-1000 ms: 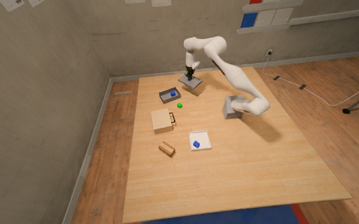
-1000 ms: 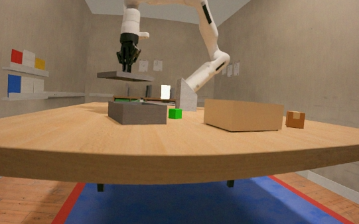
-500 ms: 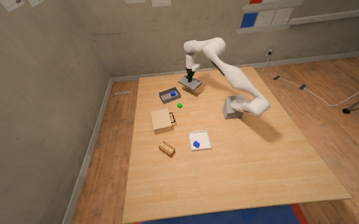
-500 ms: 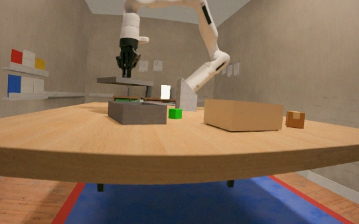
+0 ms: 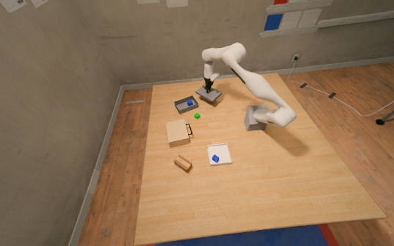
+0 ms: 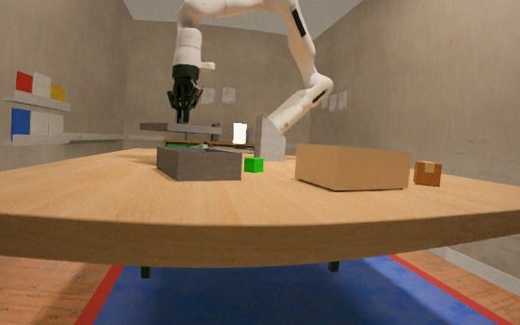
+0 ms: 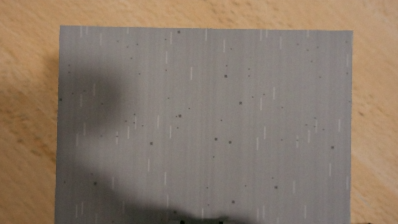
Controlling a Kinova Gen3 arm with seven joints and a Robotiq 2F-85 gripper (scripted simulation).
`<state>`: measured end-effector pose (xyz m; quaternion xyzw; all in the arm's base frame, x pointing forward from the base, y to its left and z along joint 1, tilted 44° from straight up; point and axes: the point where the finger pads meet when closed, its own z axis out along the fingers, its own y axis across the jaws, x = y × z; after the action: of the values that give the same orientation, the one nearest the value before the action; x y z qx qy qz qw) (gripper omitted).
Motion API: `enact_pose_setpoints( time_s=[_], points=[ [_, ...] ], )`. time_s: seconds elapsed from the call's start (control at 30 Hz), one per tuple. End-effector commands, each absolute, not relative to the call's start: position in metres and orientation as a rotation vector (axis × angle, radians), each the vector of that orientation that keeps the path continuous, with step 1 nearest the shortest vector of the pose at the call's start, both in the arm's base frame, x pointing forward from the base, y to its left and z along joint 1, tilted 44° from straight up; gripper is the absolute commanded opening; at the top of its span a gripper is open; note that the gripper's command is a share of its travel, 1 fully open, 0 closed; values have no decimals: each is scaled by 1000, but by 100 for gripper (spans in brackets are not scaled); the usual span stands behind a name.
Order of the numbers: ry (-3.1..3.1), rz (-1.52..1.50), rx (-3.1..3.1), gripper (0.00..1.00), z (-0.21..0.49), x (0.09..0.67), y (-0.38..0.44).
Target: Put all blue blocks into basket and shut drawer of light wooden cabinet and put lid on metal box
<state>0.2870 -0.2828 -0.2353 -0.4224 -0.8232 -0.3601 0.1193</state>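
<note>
Grey metal lid (image 5: 215,94) (image 6: 156,127) (image 7: 200,100): raised over desk (image 5: 269,175) (image 6: 260,207) (image 7: 375,150), near open box (image 5: 187,110) (image 6: 209,167). Probably stiff, slippery, modest weight; best held mid-top, against tipping. Hand (image 5: 208,91) (image 6: 183,121) (image 7: 201,222): nearly closed, gripping lid centrally. Blue block (image 5: 189,103): inside box.

We count two blue blocks (image 5: 189,103) (image 5: 215,158), one green block (image 5: 197,116) (image 6: 254,164), one basket (image 5: 223,152), one metal box (image 5: 181,109) (image 6: 207,167), one lid (image 5: 211,97) (image 6: 159,127) (image 7: 210,110), one cabinet (image 5: 178,132) (image 6: 351,165) and, seemingly, one brown parcel (image 5: 183,164) (image 6: 427,175).
</note>
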Motion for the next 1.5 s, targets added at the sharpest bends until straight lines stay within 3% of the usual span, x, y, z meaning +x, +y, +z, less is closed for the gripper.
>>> enact_pose_setpoints(
  time_s=[0.0, 1.47],
  points=[
    [-2409, -1051, -1237, 10, -239, 288, -280],
    [-2409, -1051, -1237, 10, -289, 296, -231]
  ],
)
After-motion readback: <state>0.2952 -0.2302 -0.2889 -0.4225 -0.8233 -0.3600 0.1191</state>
